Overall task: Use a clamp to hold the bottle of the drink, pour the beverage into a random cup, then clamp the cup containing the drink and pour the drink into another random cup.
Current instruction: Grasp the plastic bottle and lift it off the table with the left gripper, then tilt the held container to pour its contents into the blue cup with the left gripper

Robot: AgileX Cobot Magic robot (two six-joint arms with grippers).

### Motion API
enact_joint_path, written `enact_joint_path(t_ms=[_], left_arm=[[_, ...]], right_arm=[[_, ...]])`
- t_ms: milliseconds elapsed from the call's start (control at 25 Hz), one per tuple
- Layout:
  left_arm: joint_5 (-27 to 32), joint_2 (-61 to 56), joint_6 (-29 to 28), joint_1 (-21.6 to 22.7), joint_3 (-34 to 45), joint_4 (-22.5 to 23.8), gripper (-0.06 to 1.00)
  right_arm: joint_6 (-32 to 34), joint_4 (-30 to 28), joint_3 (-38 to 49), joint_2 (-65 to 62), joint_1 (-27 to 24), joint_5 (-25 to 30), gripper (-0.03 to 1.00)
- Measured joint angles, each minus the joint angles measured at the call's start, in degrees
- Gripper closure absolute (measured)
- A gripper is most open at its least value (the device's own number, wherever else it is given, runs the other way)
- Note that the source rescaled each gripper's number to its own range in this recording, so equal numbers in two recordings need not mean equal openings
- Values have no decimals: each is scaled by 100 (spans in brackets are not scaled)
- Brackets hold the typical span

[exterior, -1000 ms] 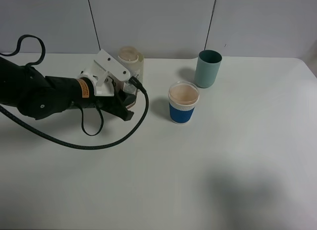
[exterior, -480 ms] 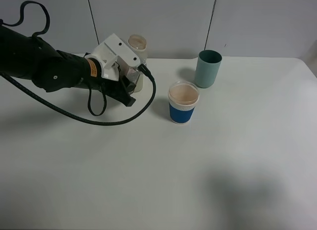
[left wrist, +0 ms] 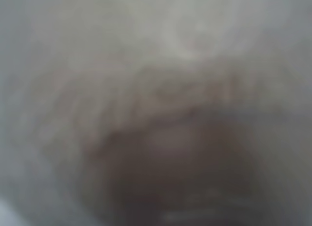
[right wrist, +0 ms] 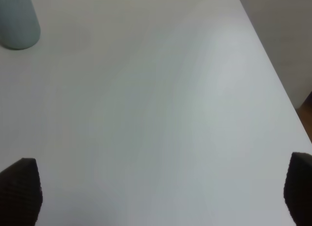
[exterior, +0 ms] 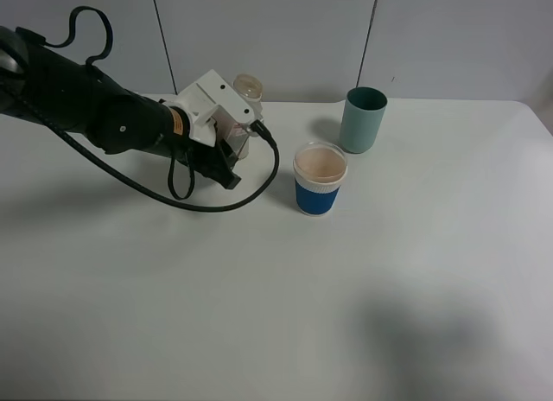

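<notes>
The left claw [exterior: 230,152] is pressed in on the bottle [exterior: 247,92], its dark fingers at either side of the lower body. The left wrist view is only a pale blur, so the grip is judged from the high view. The bottle is left of the blue cup [exterior: 320,181] and a little farther back, near it but apart. Its long axis stands close to upright, with the mouth pointing up. Whether its base touches the surface [exterior: 259,315] cannot be told.

The pour turns on 1 relation: the blue cup lies to the bottle's right, open side up, so the mouth would have to travel right and tip toward that cup. The green cup [exterior: 363,118] stands behind the blue cup and to its right, well apart from the bottle.

The right claw [right wrist: 161,192] is spread wide over bare surface, gripping nothing. The left arm is the nearer to the blue cup.
</notes>
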Motion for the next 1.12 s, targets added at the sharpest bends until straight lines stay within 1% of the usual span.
enact_joint_path(t_ms=[360,480,640,720,1120], left_arm=[[314,0,320,0,-102,-72,94],[442,0,411,0,-102,-176,94],[573,0,442,-31,-194,-458,94],[590,0,441,-77,-334,-603,94],[540,0,448,-302,-435,-778,94]], right_arm=[[0,0,0,0,0,0,-3],[0,0,0,0,0,0,-3],[0,0,0,0,0,0,-3],[0,0,0,0,0,0,-3],[0,0,0,0,0,0,-3]])
